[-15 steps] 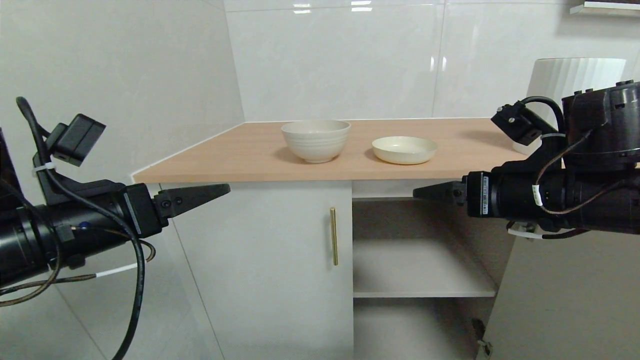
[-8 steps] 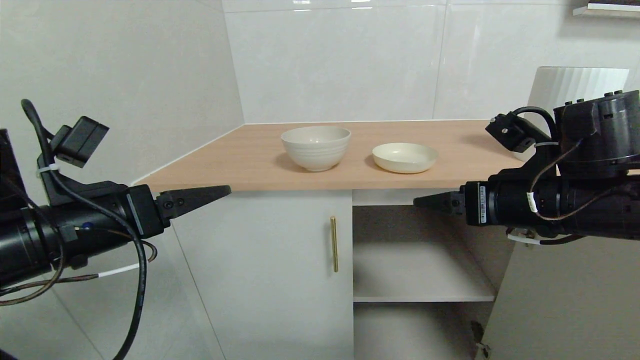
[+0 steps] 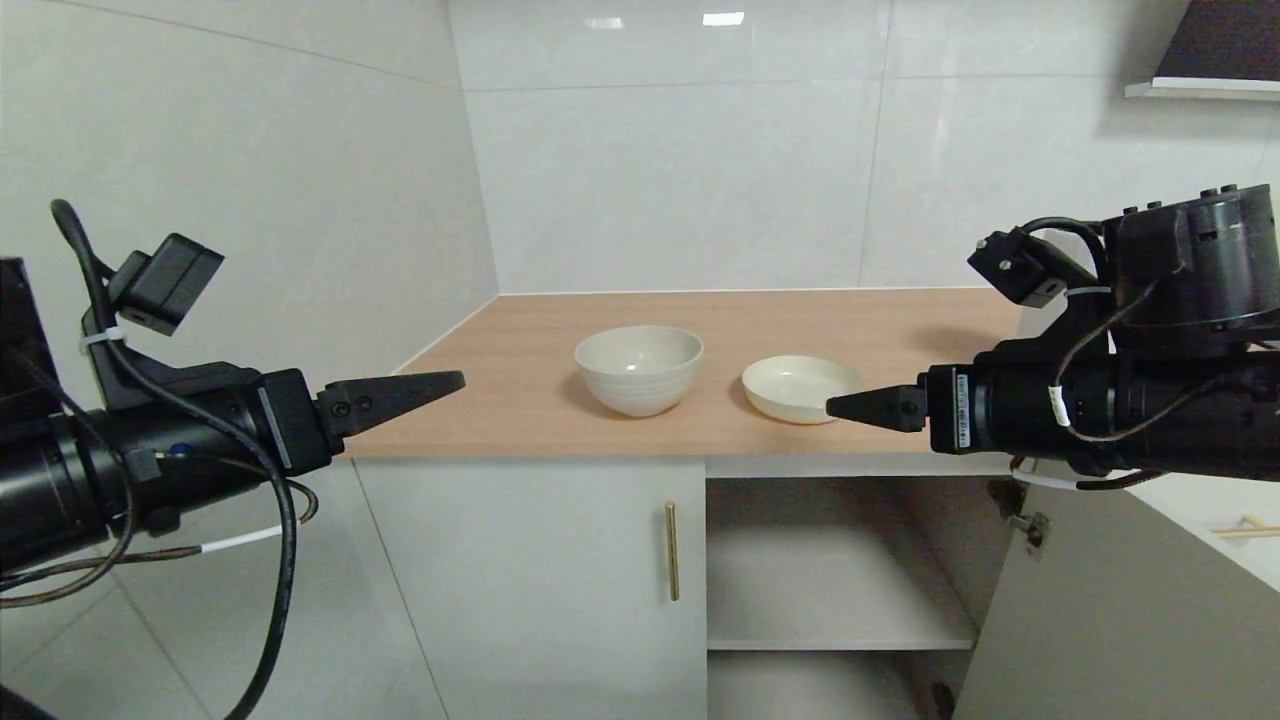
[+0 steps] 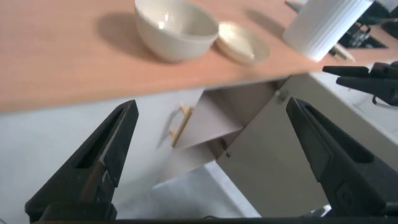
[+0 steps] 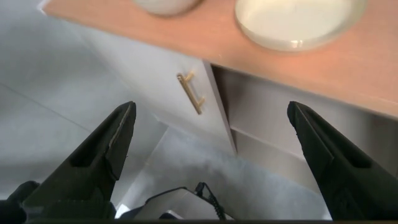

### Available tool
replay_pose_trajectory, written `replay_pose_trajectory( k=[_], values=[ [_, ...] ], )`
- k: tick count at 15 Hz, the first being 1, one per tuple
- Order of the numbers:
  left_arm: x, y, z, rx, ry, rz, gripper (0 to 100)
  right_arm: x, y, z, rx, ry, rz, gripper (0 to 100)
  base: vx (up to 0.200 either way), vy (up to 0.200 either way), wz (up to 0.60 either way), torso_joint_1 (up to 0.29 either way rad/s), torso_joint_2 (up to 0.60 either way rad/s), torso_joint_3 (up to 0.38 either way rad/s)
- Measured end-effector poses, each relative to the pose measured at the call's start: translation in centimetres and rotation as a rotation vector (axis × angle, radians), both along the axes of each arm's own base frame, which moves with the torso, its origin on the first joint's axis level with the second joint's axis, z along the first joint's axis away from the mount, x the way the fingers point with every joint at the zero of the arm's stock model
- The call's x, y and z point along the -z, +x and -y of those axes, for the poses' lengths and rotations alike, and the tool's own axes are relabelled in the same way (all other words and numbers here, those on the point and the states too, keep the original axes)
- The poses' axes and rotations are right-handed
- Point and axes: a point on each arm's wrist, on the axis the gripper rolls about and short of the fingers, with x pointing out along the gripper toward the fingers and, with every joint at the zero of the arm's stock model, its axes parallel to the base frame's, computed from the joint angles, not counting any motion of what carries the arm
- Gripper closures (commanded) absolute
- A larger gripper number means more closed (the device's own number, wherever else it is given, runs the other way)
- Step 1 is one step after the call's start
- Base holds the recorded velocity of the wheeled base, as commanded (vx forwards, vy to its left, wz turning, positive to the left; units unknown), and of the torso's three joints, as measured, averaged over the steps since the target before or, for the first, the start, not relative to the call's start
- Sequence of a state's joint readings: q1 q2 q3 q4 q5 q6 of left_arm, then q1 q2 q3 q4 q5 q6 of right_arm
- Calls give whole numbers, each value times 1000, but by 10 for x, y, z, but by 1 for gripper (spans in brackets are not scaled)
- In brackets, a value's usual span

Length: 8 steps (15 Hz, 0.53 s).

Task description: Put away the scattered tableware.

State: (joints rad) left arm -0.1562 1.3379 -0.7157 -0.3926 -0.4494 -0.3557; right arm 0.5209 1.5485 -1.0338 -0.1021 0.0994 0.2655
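A cream ribbed bowl point(image 3: 638, 368) and a shallow cream plate point(image 3: 800, 387) stand side by side on the wooden countertop point(image 3: 520, 400). My left gripper point(image 3: 445, 381) hovers in front of the counter's left front corner, left of the bowl and apart from it. The right gripper point(image 3: 835, 407) points left at the counter's front edge, its tip just before the plate. Both are open and hold nothing. From the left wrist, gripper point(image 4: 211, 162) spreads wide below the bowl point(image 4: 177, 28) and plate point(image 4: 242, 43). From the right wrist, gripper point(image 5: 217, 162) spreads under the plate point(image 5: 292, 18).
Under the counter, the left cabinet door with a brass handle point(image 3: 671, 551) is shut. The right door point(image 3: 1100, 620) swings open, showing a bare shelf point(image 3: 830, 600). A white ribbed canister point(image 4: 323, 25) stands on the counter to the right. The open door's brass handle shows at far right.
The camera has risen and tilted, so the counter sits lower in the picture. Both grippers have hardly moved. Bowl and plate have not moved.
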Motion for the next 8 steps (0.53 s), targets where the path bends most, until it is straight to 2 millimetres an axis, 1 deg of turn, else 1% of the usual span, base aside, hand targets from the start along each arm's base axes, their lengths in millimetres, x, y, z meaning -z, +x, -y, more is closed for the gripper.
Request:
replay_pose_trajectory(
  k=[2,3,5,8],
  values=[
    [0,2,1,1,1,-3,0,1,1,0,1,-1,-2,0,0,0,0,188,-449,-254],
    [0,3,1,2,1,-4,0,1,1,0,1,-2,-3,0,0,0,0,110,-237,-129],
    [-5,7,4,10,0,9,0,1,6,0,9,5,12,0,0,0,0,51,-95,-56],
    [-16,18,10,23,6,-22,0,-2,25,0,45,22,48,0,0,0,0,0,0,0]
  ],
)
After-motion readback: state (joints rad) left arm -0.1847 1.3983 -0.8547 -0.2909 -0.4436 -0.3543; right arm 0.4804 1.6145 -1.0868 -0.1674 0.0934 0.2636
